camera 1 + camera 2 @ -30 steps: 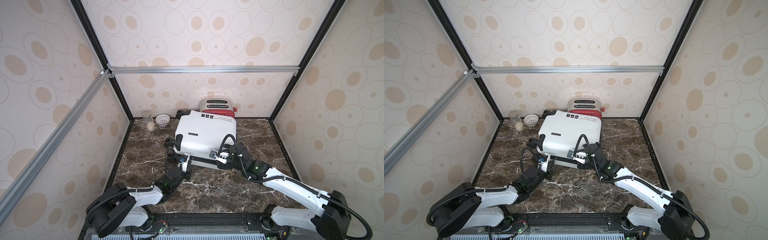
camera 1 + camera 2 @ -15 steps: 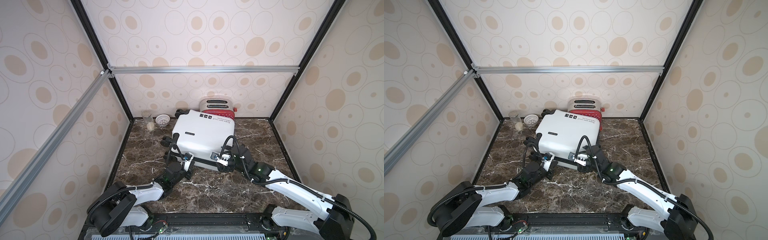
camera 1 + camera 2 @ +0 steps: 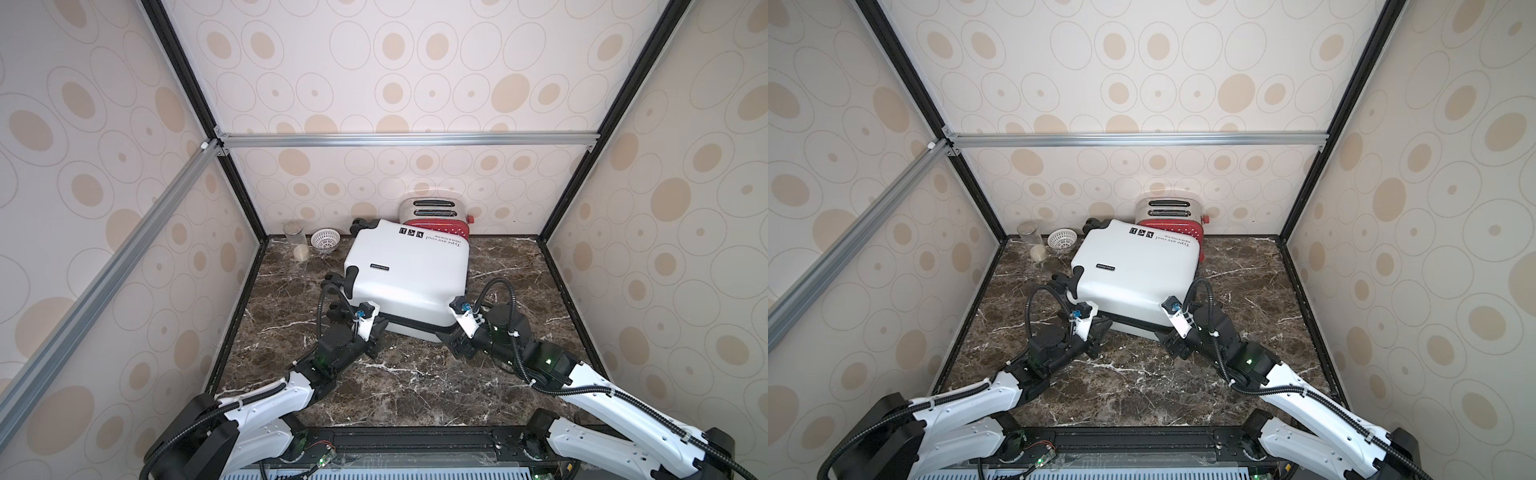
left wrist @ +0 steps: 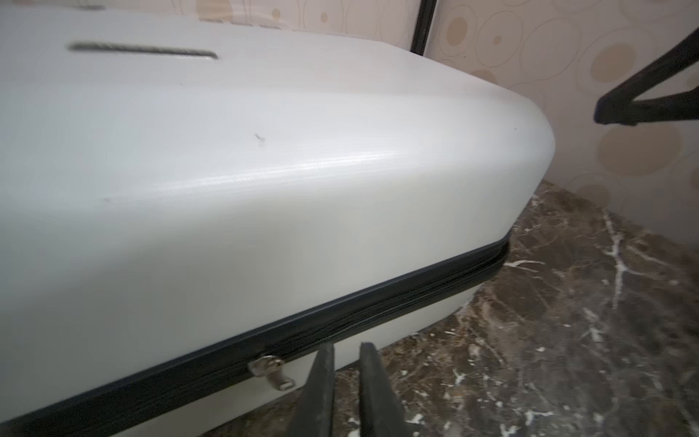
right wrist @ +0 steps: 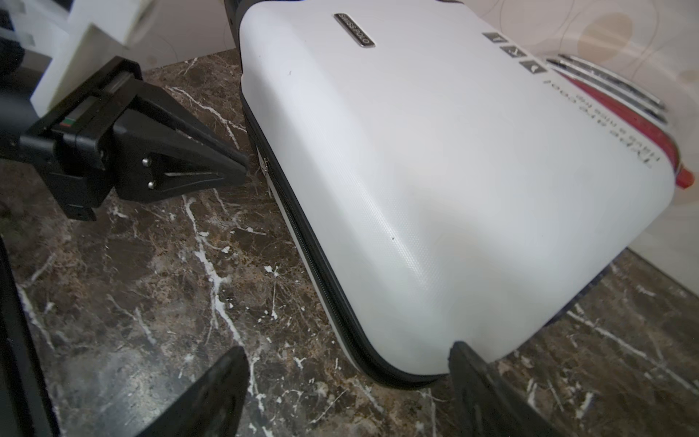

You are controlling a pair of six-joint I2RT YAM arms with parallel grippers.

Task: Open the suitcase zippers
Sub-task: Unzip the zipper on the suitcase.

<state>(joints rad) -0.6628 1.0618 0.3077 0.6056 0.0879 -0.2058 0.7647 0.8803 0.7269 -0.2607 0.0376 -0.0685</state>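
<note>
A white hard-shell suitcase (image 3: 409, 282) is pictured laid flat on the marble bench (image 3: 415, 374). In both top views it is set toward 12 o'clock of the bench, with its printed end turned to the back wall. A red toaster (image 3: 440, 226) is seen just behind it at its 1 o'clock. A glass jar (image 3: 296, 245) and a white perforated bowl (image 3: 325, 240) are placed by the wall at its 10 o'clock.

The black zipper band (image 4: 378, 299) is shown closed along the case's near side, between the two shells, with a silver pull tab (image 4: 270, 372) hanging from it.

The left pincer (image 4: 346, 378) is held low at the case's 7 o'clock corner. Its fingers are parted by a narrow gap and nothing is gripped; the pull tab lies just beside them.

The right pincer (image 5: 348, 363) is stationed at the 5 o'clock corner with its jaws spread wide and nothing clamped. The rounded corner of the case is framed between the fingers. One finger (image 5: 469, 363) is seen against the shell's corner, though contact cannot be told, while its partner is kept clear over bare marble.
</note>
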